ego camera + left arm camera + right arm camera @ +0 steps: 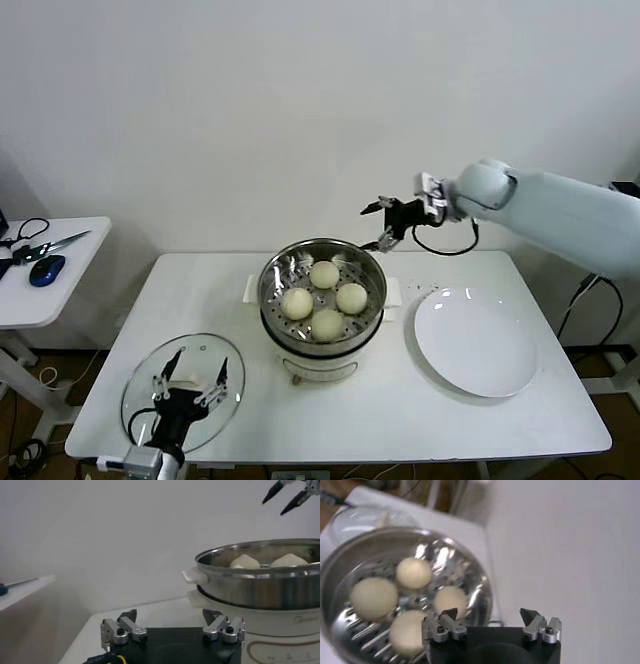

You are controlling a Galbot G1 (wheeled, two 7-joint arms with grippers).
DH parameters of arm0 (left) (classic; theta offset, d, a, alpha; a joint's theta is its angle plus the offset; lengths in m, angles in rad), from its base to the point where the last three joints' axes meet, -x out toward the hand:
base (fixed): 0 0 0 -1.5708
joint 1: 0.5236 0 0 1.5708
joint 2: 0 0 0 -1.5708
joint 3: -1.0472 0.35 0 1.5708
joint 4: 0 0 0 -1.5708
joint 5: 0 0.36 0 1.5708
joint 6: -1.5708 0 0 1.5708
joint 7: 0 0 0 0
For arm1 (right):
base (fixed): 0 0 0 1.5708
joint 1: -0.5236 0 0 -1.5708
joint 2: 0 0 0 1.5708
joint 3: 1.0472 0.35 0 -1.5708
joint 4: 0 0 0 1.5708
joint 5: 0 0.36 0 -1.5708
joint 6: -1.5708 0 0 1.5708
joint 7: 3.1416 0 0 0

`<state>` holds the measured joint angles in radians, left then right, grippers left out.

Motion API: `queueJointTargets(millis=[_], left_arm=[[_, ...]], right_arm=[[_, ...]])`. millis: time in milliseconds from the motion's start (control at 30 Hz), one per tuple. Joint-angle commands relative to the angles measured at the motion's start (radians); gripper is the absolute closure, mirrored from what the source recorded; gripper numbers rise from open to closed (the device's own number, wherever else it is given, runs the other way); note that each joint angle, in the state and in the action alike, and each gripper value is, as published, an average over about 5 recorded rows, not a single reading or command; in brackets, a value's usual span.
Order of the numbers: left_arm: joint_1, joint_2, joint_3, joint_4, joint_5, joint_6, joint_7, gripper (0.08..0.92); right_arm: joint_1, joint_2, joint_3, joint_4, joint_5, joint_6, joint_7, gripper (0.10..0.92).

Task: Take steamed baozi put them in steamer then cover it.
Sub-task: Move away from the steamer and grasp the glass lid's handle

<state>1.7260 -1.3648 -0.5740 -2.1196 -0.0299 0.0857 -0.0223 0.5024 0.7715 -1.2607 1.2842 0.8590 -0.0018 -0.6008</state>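
Four buns (324,298) are sitting in the steamer (322,335). Right gripper (383,223) is hovering behind it — jaws wide. Left gripper (190,378) is hanging over the lid (140,400), jaws wide.

Shiny metal steamer (322,300) holds 4 smooth matt baozi (325,274); clear glass cover (184,390), glossy plate (476,343).

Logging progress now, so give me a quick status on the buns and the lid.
Right gripper open, empty, behind steamer. Left gripper open over cover, not gripping. All four baozi in steamer. Nothing blocking.
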Motion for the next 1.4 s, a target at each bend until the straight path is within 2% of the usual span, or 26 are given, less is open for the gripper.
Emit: queueJointTargets(millis=[33, 200, 367, 733, 867, 1067, 1200, 1400], left_arm=[[-0.031, -0.005, -0.004, 0.0, 0.062, 0.01, -0.011, 0.177], [-0.041, -0.005, -0.013, -0.001, 0.133, 0.004, -0.021, 0.177], [-0.05, 0.0, -0.033, 0.004, 0.306, -0.001, -0.019, 0.177], [-0.037, 0.038, -0.083, 0.002, 1.23, -0.026, 0.049, 0.177], [-0.039, 0.067, -0.055, 0.035, 1.435, -0.012, 0.076, 0.177], [0.022, 0.032, -0.041, 0.076, 1.545, 0.012, 0.075, 0.177], [0.076, 0.004, -0.055, 0.098, 1.51, 0.02, 0.011, 0.177], [0.032, -0.015, -0.048, 0.189, 1.468, 0.0, -0.052, 0.177]], right_arm=[[-0.682, -0.255, 0.739, 0.198, -0.035, 0.135, 0.311, 0.203], [-1.035, -0.238, 1.122, 0.264, -0.083, 0.136, 0.367, 0.203], [-1.293, -0.213, 1.357, 0.303, -0.117, 0.149, 0.382, 0.203], [-1.705, 0.006, 1.748, 0.417, -0.247, 0.109, 0.394, 0.203], [-1.769, 0.085, 1.828, 0.439, -0.26, 0.08, 0.396, 0.203], [-1.825, 0.151, 1.884, 0.428, -0.278, 0.082, 0.389, 0.203], [-1.832, 0.178, 1.897, 0.403, -0.291, 0.094, 0.382, 0.203], [-1.821, 0.199, 1.889, 0.378, -0.316, 0.102, 0.376, 0.203]])
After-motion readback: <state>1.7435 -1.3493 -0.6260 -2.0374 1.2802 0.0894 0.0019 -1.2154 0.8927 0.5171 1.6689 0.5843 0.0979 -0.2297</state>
